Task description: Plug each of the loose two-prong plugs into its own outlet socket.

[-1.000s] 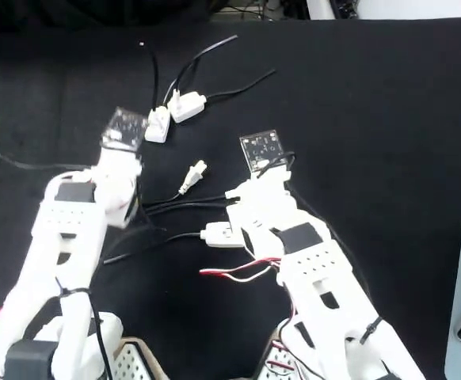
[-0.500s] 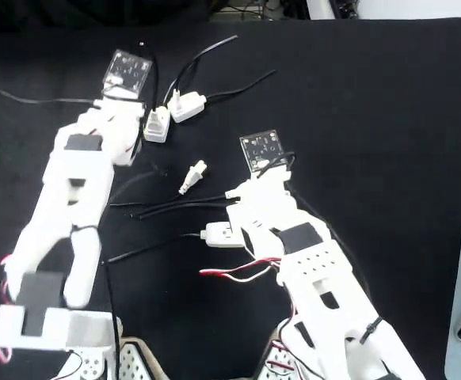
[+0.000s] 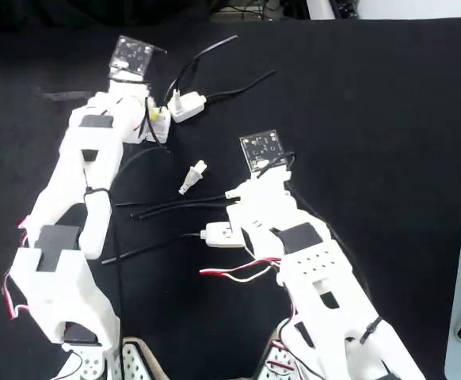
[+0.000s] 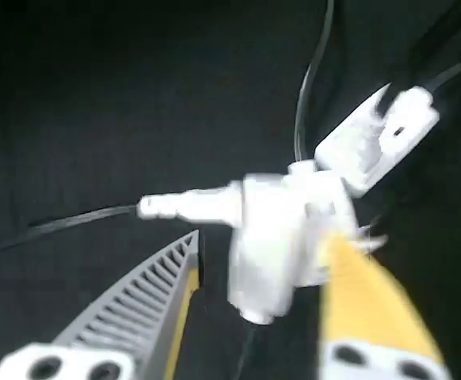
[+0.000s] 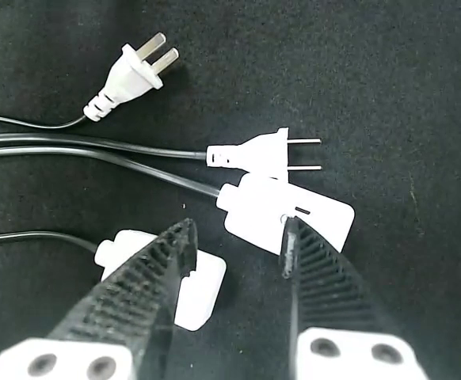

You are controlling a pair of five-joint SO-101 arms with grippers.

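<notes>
Socket block [image 4: 266, 261] sits between the open fingers of the left end effector [image 4: 262, 237] toward the table's [image 3: 373, 119] far-left corner. That arm has just carried it there and is opening to let it go. Another white block [image 4: 373, 142] lies just beyond. Mid-table, the right end effector [image 5: 238, 229] hangs open over a second socket [image 5: 294, 214], with two loose plugs [image 5: 131, 75] and crossing cords [image 3: 175, 206] beside it.

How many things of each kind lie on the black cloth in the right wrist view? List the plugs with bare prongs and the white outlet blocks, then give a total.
Plugs with bare prongs: 2, the wide-prong plug and the thin-prong plug
White outlet blocks: 2, the slotted block and the plain block
Total: 4
</notes>
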